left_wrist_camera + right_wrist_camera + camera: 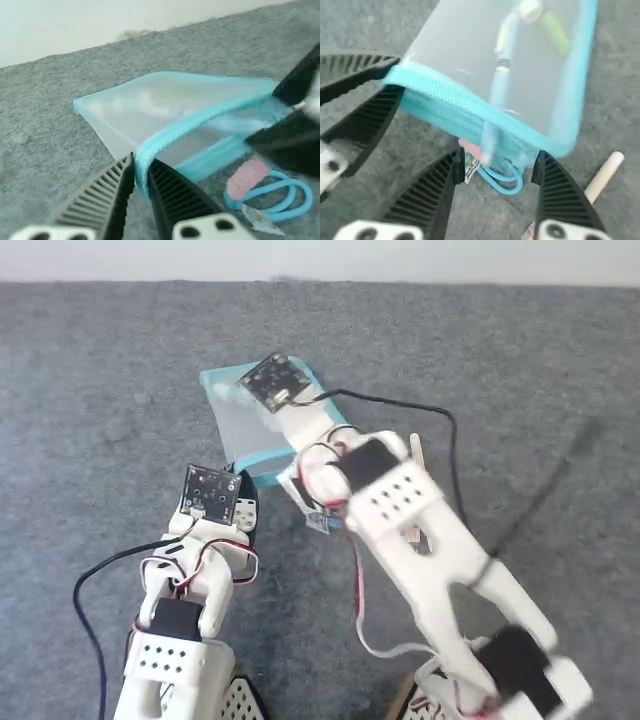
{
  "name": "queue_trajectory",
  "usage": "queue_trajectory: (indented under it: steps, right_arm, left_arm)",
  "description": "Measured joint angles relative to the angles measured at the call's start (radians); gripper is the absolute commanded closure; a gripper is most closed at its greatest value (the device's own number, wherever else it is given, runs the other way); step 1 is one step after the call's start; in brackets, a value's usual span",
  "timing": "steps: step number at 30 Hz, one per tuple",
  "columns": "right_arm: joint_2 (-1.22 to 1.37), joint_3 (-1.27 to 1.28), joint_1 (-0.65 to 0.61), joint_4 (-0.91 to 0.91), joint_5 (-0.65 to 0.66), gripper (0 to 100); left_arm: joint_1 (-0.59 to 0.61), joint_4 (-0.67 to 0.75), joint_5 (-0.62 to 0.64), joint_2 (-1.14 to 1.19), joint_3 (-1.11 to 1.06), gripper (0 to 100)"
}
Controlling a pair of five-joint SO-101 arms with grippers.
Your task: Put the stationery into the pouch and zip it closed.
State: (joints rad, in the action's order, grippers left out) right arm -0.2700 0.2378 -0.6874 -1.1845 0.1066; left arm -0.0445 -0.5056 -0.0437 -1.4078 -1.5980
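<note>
left gripper (140,167) is clamped on one corner of the pouch (160,107); right gripper (497,160) gapes astride the far end of its zip tape (445,97). pouch looks light, floppy, slick film: better held by that woven tape.

Translucent blue-edged pouch (150,107), stationery (547,27) inside
</note>
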Motion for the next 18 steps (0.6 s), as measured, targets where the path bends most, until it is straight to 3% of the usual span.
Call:
queue_trajectory:
  steps: [4,10,14,18]
  right_arm:
    - [-0.210,0.023,0.025,-0.071,-0.012,76.7]
    - [-0.483,0.258,0.152,-0.084,0.009,76.8]
    - [-0.483,0.462,0.269,-0.080,0.032,76.8]
    - [-0.400,0.511,0.347,-0.068,0.032,76.8]
  left_arm:
    - [0.000,0.000,0.000,0.000,0.000,99]
    - [0.000,0.000,0.000,0.000,0.000,99]
    - [0.000,0.000,0.000,0.000,0.000,99]
    - [0.002,0.000,0.000,0.000,0.000,99]
